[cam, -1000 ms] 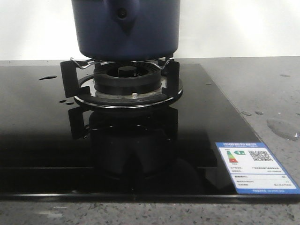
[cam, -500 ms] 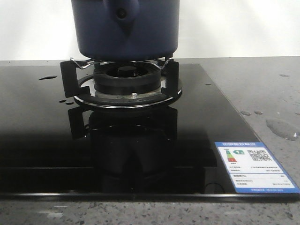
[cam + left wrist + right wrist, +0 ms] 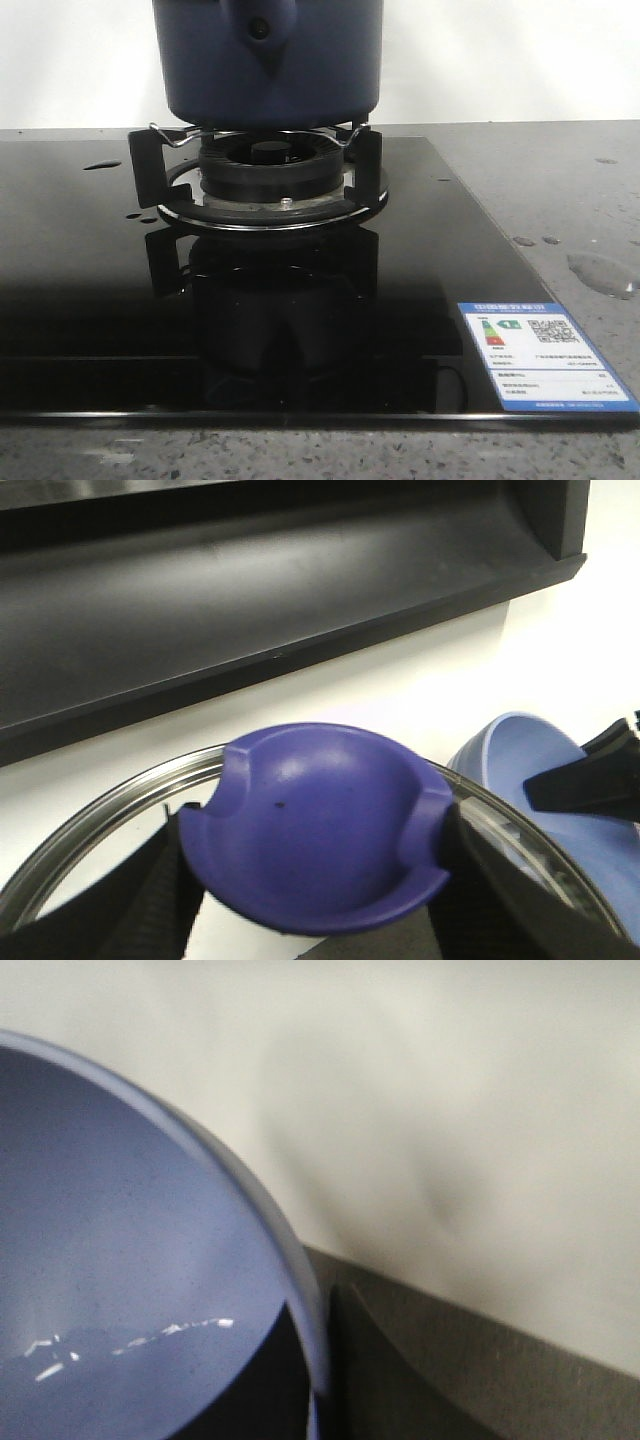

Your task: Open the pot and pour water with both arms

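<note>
At top centre of the front view, the pot [image 3: 268,62] sits on the burner [image 3: 258,172]. Left gripper [image 3: 310,880] clamps a blue knob [image 3: 315,825]; right gripper's state cannot be told.

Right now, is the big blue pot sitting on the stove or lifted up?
Sitting on it. The pot stands upright with its bottom resting on the burner's metal supports. No gap shows under it in the front view.
</note>
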